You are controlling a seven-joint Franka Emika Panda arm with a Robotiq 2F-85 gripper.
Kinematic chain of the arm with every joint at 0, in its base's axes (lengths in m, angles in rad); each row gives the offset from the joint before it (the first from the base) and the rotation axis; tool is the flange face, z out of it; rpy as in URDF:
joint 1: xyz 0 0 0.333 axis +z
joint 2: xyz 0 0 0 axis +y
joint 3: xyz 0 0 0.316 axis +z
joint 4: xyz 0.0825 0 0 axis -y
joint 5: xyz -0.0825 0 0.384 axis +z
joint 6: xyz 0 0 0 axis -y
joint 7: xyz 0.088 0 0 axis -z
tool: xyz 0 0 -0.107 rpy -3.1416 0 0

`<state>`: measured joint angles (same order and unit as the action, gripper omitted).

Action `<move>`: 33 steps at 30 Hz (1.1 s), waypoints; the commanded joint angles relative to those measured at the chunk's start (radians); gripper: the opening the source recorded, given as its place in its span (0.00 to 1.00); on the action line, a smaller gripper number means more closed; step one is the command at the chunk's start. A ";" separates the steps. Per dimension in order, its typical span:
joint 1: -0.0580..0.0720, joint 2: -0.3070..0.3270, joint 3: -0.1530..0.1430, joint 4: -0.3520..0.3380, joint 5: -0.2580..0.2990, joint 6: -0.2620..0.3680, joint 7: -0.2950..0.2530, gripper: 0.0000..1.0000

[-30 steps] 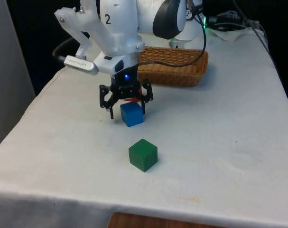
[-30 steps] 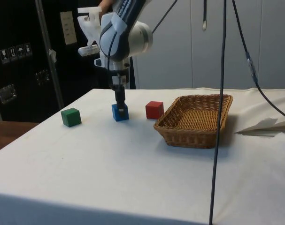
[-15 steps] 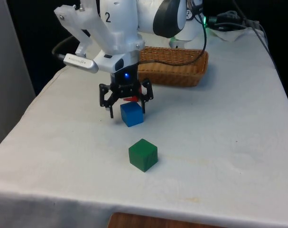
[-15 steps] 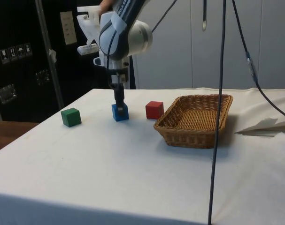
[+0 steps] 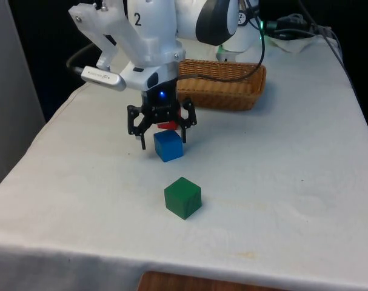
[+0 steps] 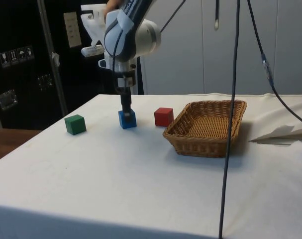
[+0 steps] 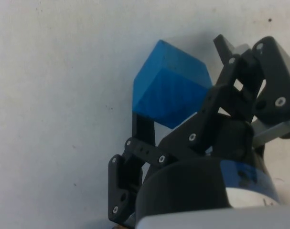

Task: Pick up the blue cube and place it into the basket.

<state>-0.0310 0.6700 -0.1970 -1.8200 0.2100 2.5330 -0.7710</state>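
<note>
White glossy arm (image 5: 144, 36), rounded joint shells, black cable looping off it. Gripper (image 5: 161, 136) black: linkage fingers (image 7: 140, 129) with small silver screws, blue band on its round body.

Front and side cameras cross — both catch the blue cube (image 5: 168, 145).

A green cube (image 5: 183, 197) sits on the white-clothed table (image 5: 281, 182) — near its front edge; a red cube (image 6: 163, 116) — farther back.
</note>
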 commanded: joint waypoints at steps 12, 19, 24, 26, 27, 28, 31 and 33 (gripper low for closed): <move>-0.005 0.006 0.006 0.002 0.007 0.003 -0.005 0.00; -0.005 0.006 0.006 0.002 0.008 0.003 -0.005 0.01; -0.003 0.000 0.004 0.000 0.005 -0.002 -0.003 0.01; 0.000 0.002 0.000 0.000 0.002 0.000 0.000 0.01; -0.002 -0.007 0.002 -0.002 0.004 -0.006 -0.003 0.01; -0.002 -0.018 0.001 -0.007 0.003 -0.010 -0.003 0.01; -0.001 -0.038 -0.001 -0.014 0.003 -0.021 -0.004 0.01; 0.000 -0.059 -0.003 -0.024 0.002 -0.034 -0.003 0.01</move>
<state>-0.0310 0.6260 -0.2000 -1.8320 0.2120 2.4990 -0.7710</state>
